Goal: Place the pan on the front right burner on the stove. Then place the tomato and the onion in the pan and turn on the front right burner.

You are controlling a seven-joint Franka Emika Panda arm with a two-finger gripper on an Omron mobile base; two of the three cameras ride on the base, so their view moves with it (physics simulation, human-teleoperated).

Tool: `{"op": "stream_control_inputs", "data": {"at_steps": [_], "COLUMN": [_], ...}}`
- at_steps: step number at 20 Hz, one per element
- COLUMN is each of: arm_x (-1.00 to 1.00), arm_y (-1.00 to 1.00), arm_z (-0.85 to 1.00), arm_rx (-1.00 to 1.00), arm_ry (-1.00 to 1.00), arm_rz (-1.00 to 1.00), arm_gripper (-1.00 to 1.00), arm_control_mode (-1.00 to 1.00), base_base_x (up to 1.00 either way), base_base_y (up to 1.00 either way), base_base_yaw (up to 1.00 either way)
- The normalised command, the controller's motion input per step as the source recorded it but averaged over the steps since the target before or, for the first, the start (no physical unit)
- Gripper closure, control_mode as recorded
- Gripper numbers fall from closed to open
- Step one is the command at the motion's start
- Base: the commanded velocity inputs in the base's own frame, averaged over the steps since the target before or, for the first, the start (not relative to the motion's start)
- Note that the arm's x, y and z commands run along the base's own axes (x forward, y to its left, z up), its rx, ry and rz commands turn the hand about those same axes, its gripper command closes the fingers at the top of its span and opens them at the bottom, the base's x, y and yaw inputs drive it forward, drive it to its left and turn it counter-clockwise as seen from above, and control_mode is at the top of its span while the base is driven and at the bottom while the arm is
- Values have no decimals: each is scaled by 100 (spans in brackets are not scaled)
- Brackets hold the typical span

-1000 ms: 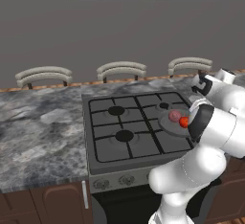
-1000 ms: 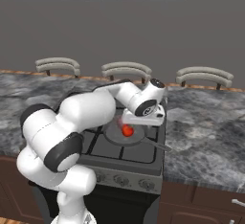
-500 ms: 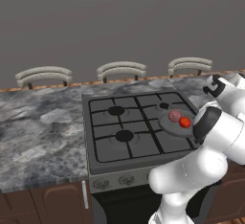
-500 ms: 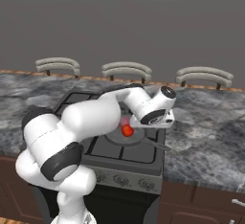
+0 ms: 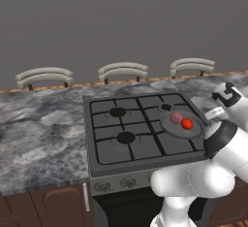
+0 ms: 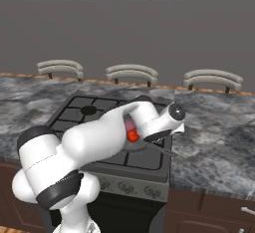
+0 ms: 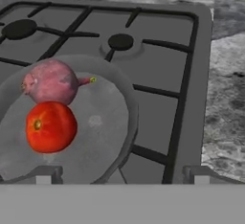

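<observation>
The pan (image 7: 95, 122) sat at the stove's (image 5: 140, 129) front right corner, holding the tomato (image 7: 50, 126) touching the onion (image 7: 50, 82); the hand (image 7: 122, 175) stood open, empty.

The white arm swept forward and low, elbow bent, wrist hanging out to the right. The gripper (image 7: 122, 174) pointed slightly downward, its two finger tips (image 7: 44, 175) set wide apart, and nothing sat between the jaws.

Red tomato (image 7: 50, 126), pinkish-purple onion (image 7: 50, 82), grey pan (image 7: 103, 122).
</observation>
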Motion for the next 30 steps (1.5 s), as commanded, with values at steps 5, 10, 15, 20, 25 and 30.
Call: {"op": "stream_control_inputs", "data": {"at_steps": [5, 10, 15, 20, 25, 30], "arm_x": [-4, -30, -57, -56, -22, -24], "arm_y": [-9, -14, -13, 0, 0, 0], "arm_z": [0, 0, 0, 0, 0, -8], "arm_rx": [3, 5, 7, 5, 1, 0], "arm_ry": [-19, -18, -19, -19, -10, -4], "arm_rz": [-10, -12, -13, -8, -7, -6], "arm_gripper": [-100, -100, -100, -100, -100, -100], "arm_control_mode": [-100, -100, -100, -100, -100, -100], "base_base_x": [0, 0, 0, 0, 0, 0], "base_base_y": [0, 0, 0, 0, 0, 0], "base_base_yaw": [0, 0, 0, 0, 0, 0]}}
